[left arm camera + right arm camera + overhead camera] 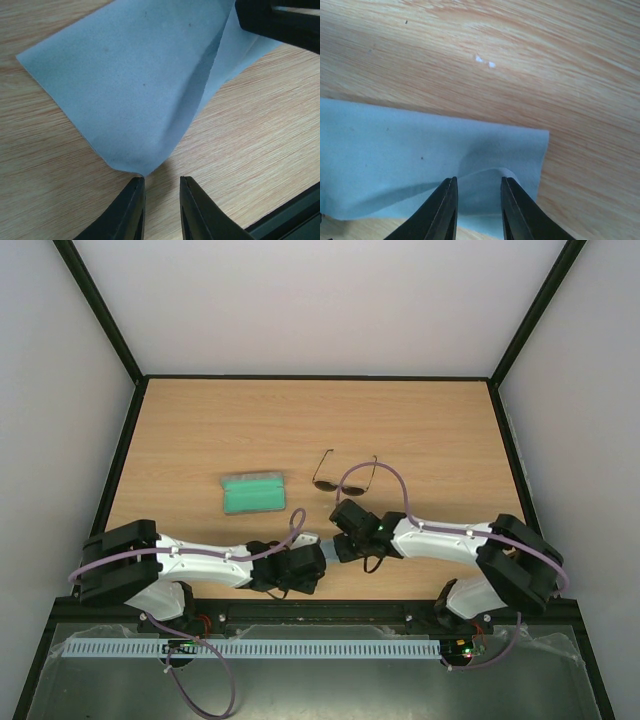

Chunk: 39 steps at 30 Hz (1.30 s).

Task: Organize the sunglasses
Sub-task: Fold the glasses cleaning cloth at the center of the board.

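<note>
While you work on the blue cloth, go slow. You seem to be picking it up by two ends, and the sunglasses are not yet touched.

Your right gripper has its jaws close together, with a raised edge of the cloth between them. You cannot tell if they pinch it tight. In the left wrist view that edge stands up off the table at 2 o'clock, right by the right gripper.

Your left gripper has a small gap too, and nothing is in it. The pointy corner of the cloth lies flat, just in front of its tips at 12 o'clock.

To do this well, slide the left tips low and forward so the corner goes into the gap, then squeeze. Check the right pinch before you lift. Lift both ends together, so the cloth does not slip out or bunch up.

In the top view the sunglasses lie at 12 o'clock from the right gripper, near it but apart. They sit at 3 o'clock from the case, which shows green inside.

They have a thin dark wire frame and two dark round lenses. The lenses face 6 o'clock, and the slim side arms are open, pointing to 12 o'clock. They look light, so a small bump could push them.
</note>
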Available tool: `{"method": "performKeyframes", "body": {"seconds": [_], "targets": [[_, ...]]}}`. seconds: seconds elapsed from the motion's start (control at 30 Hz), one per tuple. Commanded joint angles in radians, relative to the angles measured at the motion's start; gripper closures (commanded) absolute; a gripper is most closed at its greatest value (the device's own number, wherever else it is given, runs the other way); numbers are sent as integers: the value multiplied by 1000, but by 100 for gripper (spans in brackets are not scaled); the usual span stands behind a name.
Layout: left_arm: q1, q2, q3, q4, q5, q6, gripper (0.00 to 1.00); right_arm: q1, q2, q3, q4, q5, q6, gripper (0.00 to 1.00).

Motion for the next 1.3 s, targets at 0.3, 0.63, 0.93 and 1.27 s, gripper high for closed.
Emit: {"method": "performKeyframes", "body": {"seconds": [0.3, 0.63, 0.93, 1.27], "targets": [[77, -56, 89, -73, -29, 11, 69, 12, -155, -70, -86, 4, 35, 75], [240, -17, 71, -45, 13, 94, 90, 13, -78, 1, -28, -50, 22, 78], [243, -22, 42, -9, 48, 88, 98, 15, 26, 93, 15, -112, 4, 78], [224, -88, -31, 38, 90, 28, 98, 28, 81, 88, 56, -144, 15, 78]]}}
